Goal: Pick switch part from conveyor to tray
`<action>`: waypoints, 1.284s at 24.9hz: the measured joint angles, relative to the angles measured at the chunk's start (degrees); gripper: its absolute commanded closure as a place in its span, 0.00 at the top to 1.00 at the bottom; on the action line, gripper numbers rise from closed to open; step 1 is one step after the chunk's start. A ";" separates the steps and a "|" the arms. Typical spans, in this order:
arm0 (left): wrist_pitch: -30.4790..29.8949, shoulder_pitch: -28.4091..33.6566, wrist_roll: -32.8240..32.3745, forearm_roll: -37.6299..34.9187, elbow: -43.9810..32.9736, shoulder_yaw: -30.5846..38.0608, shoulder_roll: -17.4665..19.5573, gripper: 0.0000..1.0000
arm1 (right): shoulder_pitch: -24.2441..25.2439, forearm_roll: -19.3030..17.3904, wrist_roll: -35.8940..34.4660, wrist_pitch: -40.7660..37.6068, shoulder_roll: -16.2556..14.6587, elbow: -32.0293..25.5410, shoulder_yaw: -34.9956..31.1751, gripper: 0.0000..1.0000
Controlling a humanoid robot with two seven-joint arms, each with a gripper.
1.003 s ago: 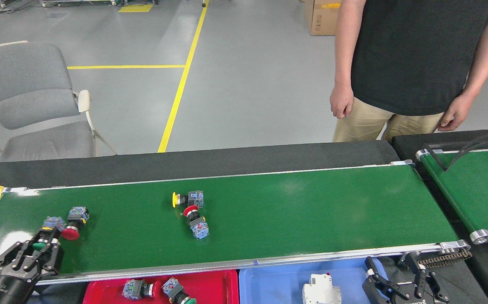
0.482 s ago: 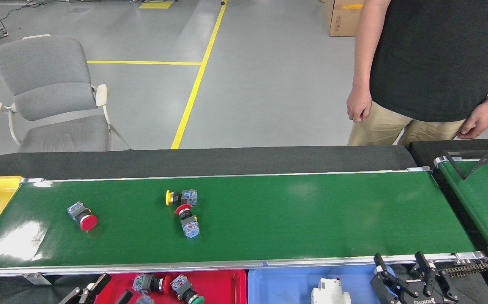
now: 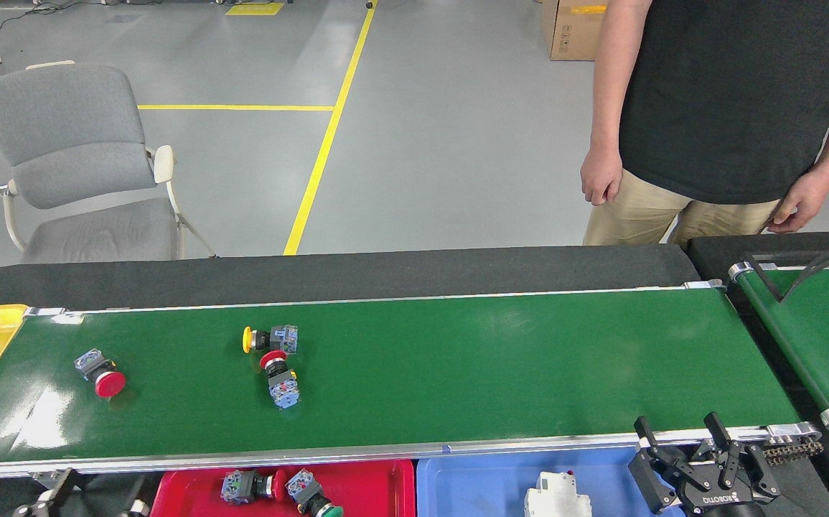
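A glossy green conveyor (image 3: pixel 457 359) with silver rails carries three plastic switch parts. Left of the belt's centre, a yellow-capped switch (image 3: pixel 270 339) lies along the belt, cap pointing left. Touching it, a red-capped switch (image 3: pixel 279 377) lies crosswise, cap pointing away. Far left, another red-capped switch (image 3: pixel 100 373) lies tilted. The right gripper (image 3: pixel 687 449) hangs with black fingers apart beside the belt's near rail. Whether the left gripper (image 3: pixel 62 495) is open, I cannot tell.
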 measured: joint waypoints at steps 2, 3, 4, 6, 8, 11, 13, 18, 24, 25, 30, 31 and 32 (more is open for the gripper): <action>0.61 -2.63 -1.25 0.00 1.37 0.66 0.59 1.00 | -0.15 0.00 0.01 -0.04 0.00 0.00 0.00 1.00; 0.83 -4.07 -1.80 0.00 2.32 0.93 0.99 1.00 | -0.15 0.00 0.01 -0.08 0.00 -0.01 0.00 1.00; 1.04 -5.71 -2.33 0.00 3.67 1.04 1.57 1.00 | -0.15 0.00 0.01 -0.12 0.00 -0.02 0.00 1.00; 1.25 -10.35 -2.85 0.00 8.51 1.05 3.16 1.00 | -0.15 0.00 -0.14 -0.17 0.02 -0.03 0.00 1.00; 2.26 -15.57 -3.11 -0.01 14.46 0.84 5.22 1.00 | -0.46 0.00 1.02 -0.17 0.02 -0.03 0.01 1.00; 3.32 -20.88 -3.59 -0.01 23.03 0.42 9.75 1.00 | -1.97 0.00 1.56 -0.15 0.02 -0.02 -0.01 1.00; 3.78 -22.20 -4.03 0.00 27.12 0.41 12.35 1.00 | -2.15 0.00 2.00 0.04 0.02 -0.01 0.01 1.00; 3.87 -22.98 -4.31 -0.01 32.17 0.18 13.19 1.00 | -2.59 0.00 2.71 -1.01 -0.01 0.07 0.12 1.00; 5.19 -29.58 -4.46 -0.01 42.90 0.09 15.54 0.99 | -2.68 0.00 2.93 -2.17 -0.01 0.41 0.18 1.00; 5.98 -31.26 -4.47 0.00 45.24 -0.01 15.98 0.98 | -2.74 0.00 2.95 -2.61 -0.01 0.47 0.21 1.00; 11.18 -37.81 -4.66 0.01 54.60 -4.32 18.09 0.42 | -2.85 0.00 2.99 -4.01 -0.01 0.59 0.60 1.00; 11.95 -38.00 -4.45 0.04 55.22 -5.10 18.12 0.38 | -2.85 0.00 2.99 -4.18 -0.01 0.61 0.65 1.00; 12.55 -38.02 -4.31 0.04 55.57 -5.59 18.12 0.31 | -2.85 0.00 2.99 -4.27 -0.01 0.66 0.66 1.00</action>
